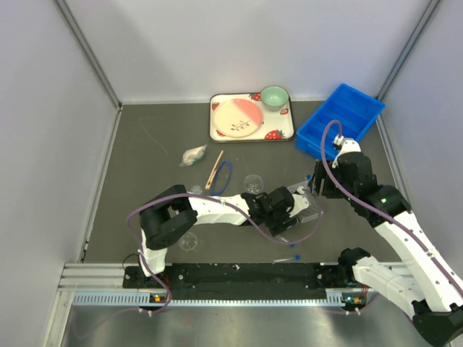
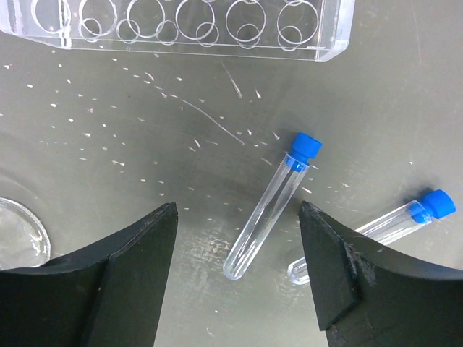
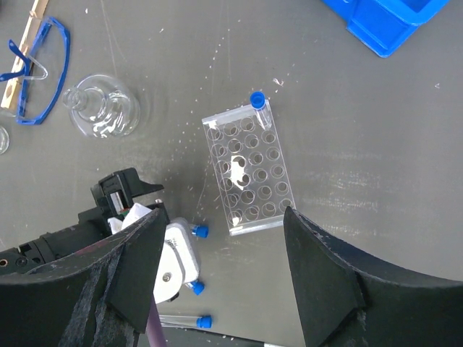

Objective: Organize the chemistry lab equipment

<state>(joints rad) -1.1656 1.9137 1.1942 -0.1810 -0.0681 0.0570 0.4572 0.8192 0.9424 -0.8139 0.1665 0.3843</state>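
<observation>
A clear tube rack [image 3: 248, 170] lies on the dark table, with one blue-capped tube [image 3: 258, 105] standing in its far corner. My left gripper [image 2: 239, 210] is open low over the table. A loose blue-capped tube [image 2: 268, 210] lies between its fingers, untouched. A second tube [image 2: 391, 220] lies just right of it. The rack's edge [image 2: 181, 29] is just beyond. My right gripper [image 3: 226, 213] is open and empty, hovering above the rack's near end. In the top view the left gripper [image 1: 293, 206] is beside the rack [image 1: 309, 204] and the right gripper [image 1: 316, 184] is over it.
A small glass flask [image 3: 101, 108], a pair of blue-framed safety glasses and a wooden stick [image 3: 25, 43] lie to the left. A glass dish [image 1: 189, 242] sits near the left arm. A blue bin [image 1: 340, 119] and a strawberry tray [image 1: 217, 134] stand at the back.
</observation>
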